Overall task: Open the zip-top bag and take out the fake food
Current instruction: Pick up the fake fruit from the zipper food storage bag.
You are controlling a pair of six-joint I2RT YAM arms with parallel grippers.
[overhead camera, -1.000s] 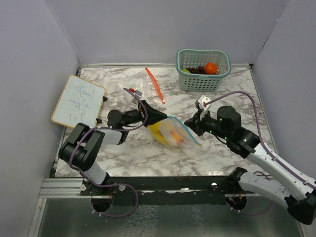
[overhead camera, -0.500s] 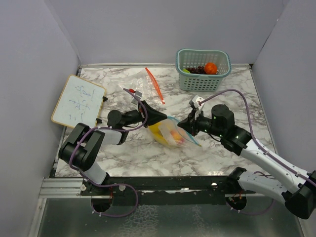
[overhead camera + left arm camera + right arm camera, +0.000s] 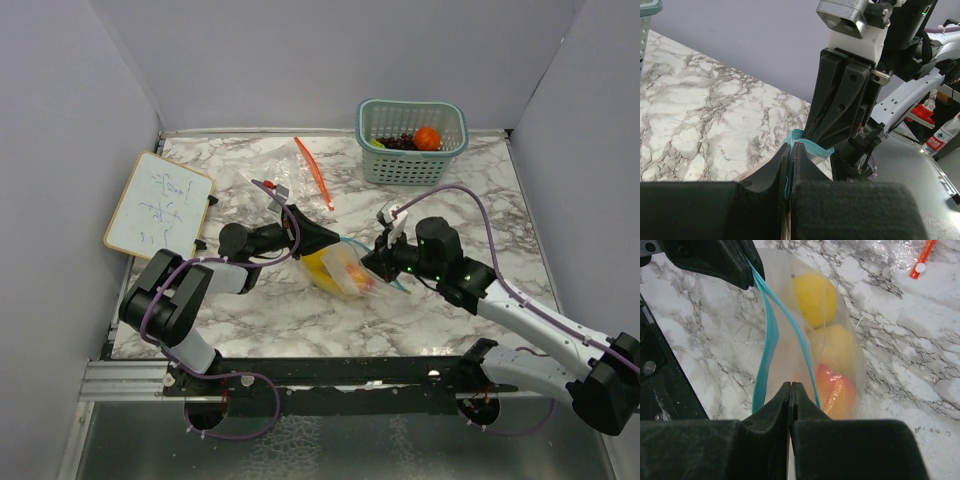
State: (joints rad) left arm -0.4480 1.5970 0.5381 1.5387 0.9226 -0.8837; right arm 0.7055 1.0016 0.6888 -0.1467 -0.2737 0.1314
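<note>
The fingers of the left gripper (image 3: 791,150) are squeezed shut on the blue zip edge of the zip-top bag (image 3: 782,275). The fingers of the right gripper (image 3: 790,386) are pressed together too and seem to pinch the other side. The bag lies in the middle of the table (image 3: 250,300) with its mouth partly open, so opening looks nearly done. The lemon (image 3: 812,297), peach (image 3: 837,390) and one more yellow piece are inside, not yet taken out.

Marble-patterned table (image 3: 300,310) enclosed by plain pale lavender walls (image 3: 330,50); even light.
</note>
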